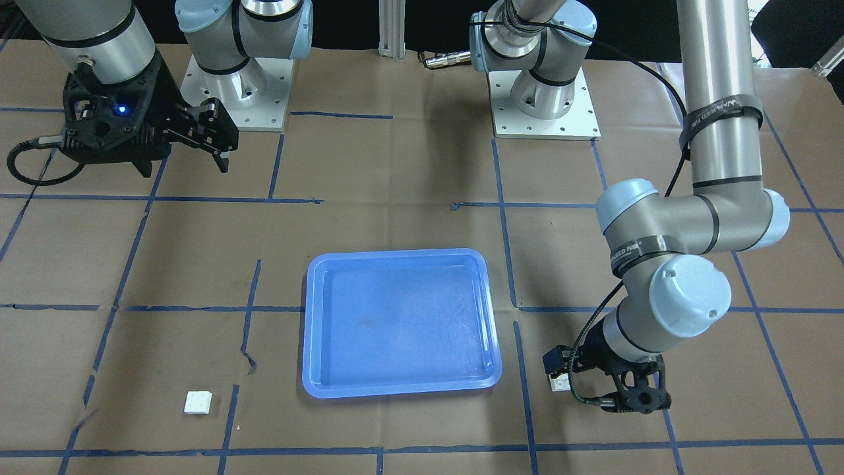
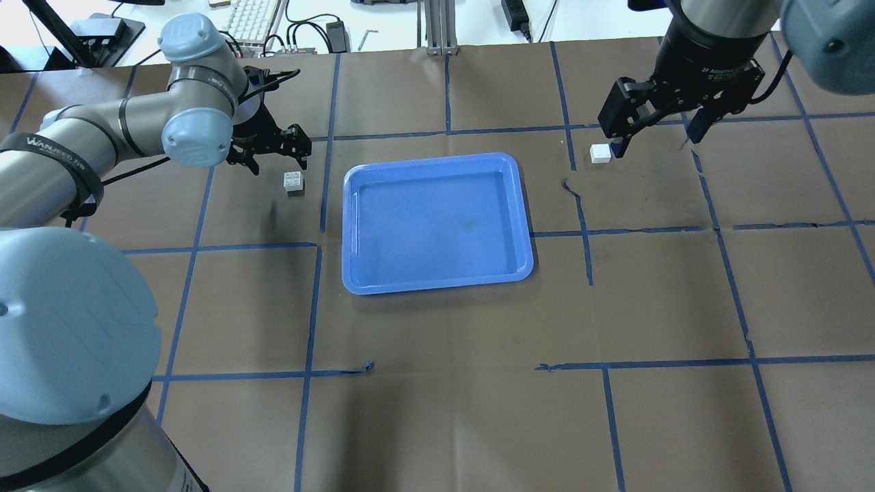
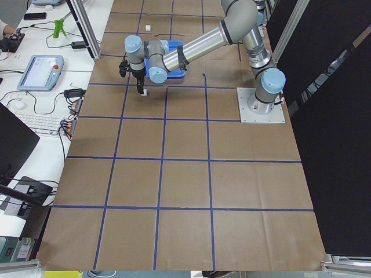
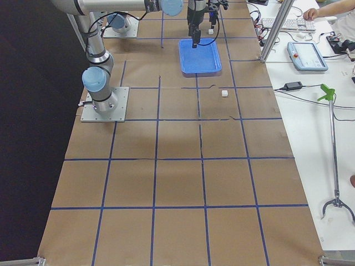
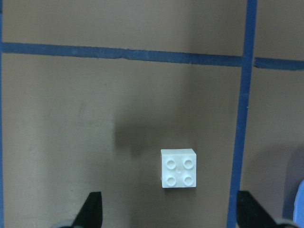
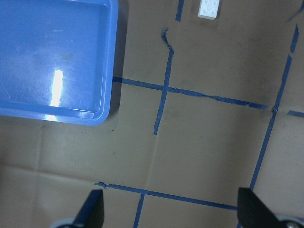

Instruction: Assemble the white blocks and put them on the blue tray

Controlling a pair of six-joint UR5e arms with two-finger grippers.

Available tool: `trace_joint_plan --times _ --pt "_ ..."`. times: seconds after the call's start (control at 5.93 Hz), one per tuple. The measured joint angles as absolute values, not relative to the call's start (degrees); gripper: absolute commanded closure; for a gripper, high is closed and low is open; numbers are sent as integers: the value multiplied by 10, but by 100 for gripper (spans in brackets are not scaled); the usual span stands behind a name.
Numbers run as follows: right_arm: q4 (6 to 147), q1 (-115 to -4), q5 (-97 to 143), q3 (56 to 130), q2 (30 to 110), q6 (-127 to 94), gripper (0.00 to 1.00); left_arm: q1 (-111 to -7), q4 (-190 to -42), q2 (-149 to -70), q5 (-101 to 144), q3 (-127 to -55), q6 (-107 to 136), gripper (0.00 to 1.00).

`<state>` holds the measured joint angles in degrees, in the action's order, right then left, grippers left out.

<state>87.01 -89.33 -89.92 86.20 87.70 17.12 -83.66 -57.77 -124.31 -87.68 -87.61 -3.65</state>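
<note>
One white block (image 5: 178,168) lies studs up on the brown paper left of the blue tray (image 2: 355,273). It also shows in the overhead view (image 2: 294,182) and the front view (image 1: 560,384). My left gripper (image 2: 277,152) hovers open just above it, and the block sits between and slightly ahead of the fingertips (image 5: 93,209). The second white block (image 2: 600,154) lies right of the tray and also shows in the front view (image 1: 198,402). My right gripper (image 2: 653,130) is open, empty and high above the table near that block. The tray (image 1: 316,389) holds nothing.
Blue tape lines cross the brown paper on the table. The two arm base plates (image 1: 544,99) stand at the robot's side. A keyboard and cables (image 2: 253,20) lie beyond the far table edge.
</note>
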Motion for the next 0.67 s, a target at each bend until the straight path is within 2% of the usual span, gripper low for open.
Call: trace_joint_plan --times 0.17,0.34,0.51,0.67 --pt "880 -889 -900 862 869 271 0 -838 -571 -1254 -876 -877 -41 5" --pt "895 -880 -900 862 858 380 0 -839 -567 -1263 -876 -877 -48 68" --pt "908 -866 -899 857 843 496 0 -839 -566 -1267 -878 -878 -56 97" --pt "918 -851 -899 844 821 631 1 -839 -567 -1266 -880 -878 -66 100"
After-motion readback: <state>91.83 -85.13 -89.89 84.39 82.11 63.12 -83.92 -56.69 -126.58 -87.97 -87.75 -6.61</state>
